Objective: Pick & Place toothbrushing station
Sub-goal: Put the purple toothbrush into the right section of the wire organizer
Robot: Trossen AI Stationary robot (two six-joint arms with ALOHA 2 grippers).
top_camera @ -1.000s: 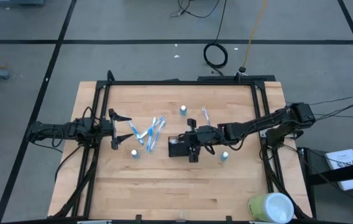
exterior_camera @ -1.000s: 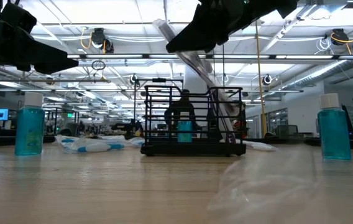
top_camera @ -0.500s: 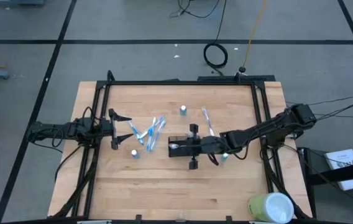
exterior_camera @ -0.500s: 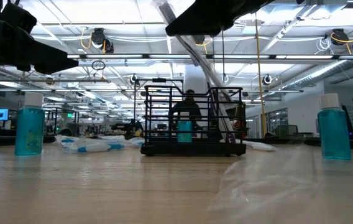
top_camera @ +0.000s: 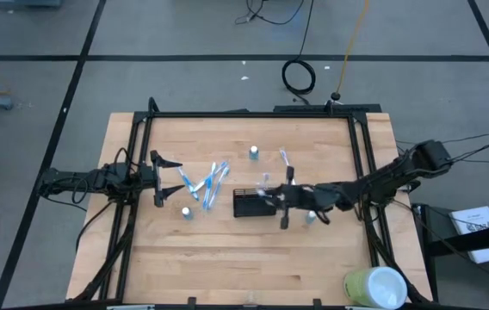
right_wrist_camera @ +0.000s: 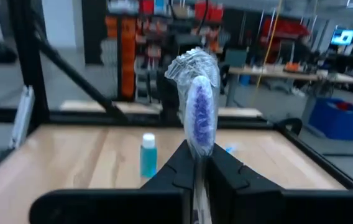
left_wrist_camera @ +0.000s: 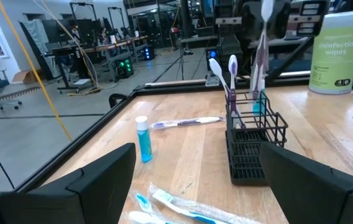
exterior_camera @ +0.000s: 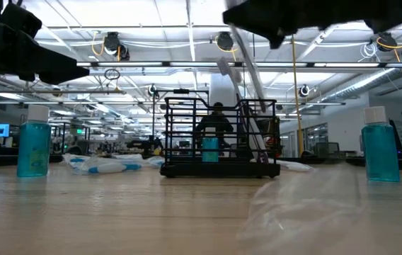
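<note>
Change: compared with a second ago, your right hand (top_camera: 272, 195) has drawn back toward the right of the high view; it sat over the holder then, and now it hangs just off the holder's right end, in the middle of the frame.
Right hand: clamped tight on a wrapped purple-bristled toothbrush (right_wrist_camera: 199, 114), which stands upright between the fingers in the right wrist view, its clear wrapper bunched over the head.
Station: the small black wire-mesh rectangular holder (top_camera: 249, 205) sits on the pale wooden worktop (top_camera: 227, 258) at the centre of the high view, unmoved over the last second. In the left wrist view, centre right, it already carries upright toothbrushes (left_wrist_camera: 231, 78).
Meaning: you seem to have the brush's handle down in the holder's right end, still gripping its head end; judged from this, the placement is not finished and the brush has yet to be let go.
Left hand: your left hand (top_camera: 169, 178) waits at the left of the high view, fingers spread wide and empty, beside the loose blue-and-white wrapped toothbrushes (top_camera: 207, 182).
Bystanders: small blue bottles (top_camera: 188, 212) stand around the holder, well apart from it.
</note>
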